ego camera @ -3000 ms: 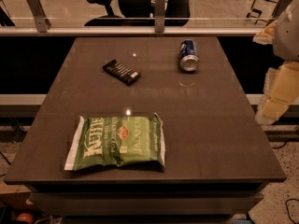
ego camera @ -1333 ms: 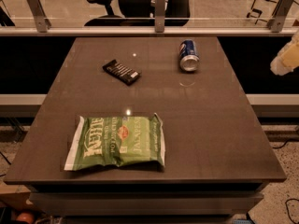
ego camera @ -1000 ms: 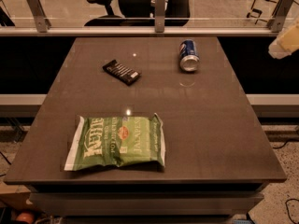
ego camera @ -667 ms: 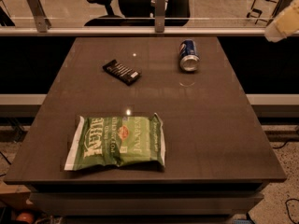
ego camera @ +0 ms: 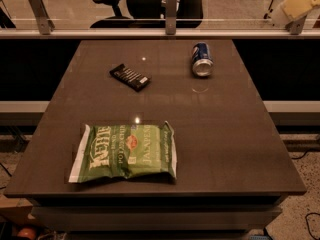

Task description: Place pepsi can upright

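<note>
The pepsi can is blue with a silver end and lies on its side at the far right of the dark table, its silver end facing the camera. My gripper shows as a cream-coloured part in the top right corner, high above and beyond the table's far right corner, well away from the can and holding nothing that I can see.
A flat black packet with white stripes lies at the far left-centre. A green chip bag lies near the front left. A glass railing with metal posts runs behind the table, with an office chair beyond it.
The gripper has risen from beside the table's right edge up to the top right corner of the view. The can, packet and bag have not moved.
</note>
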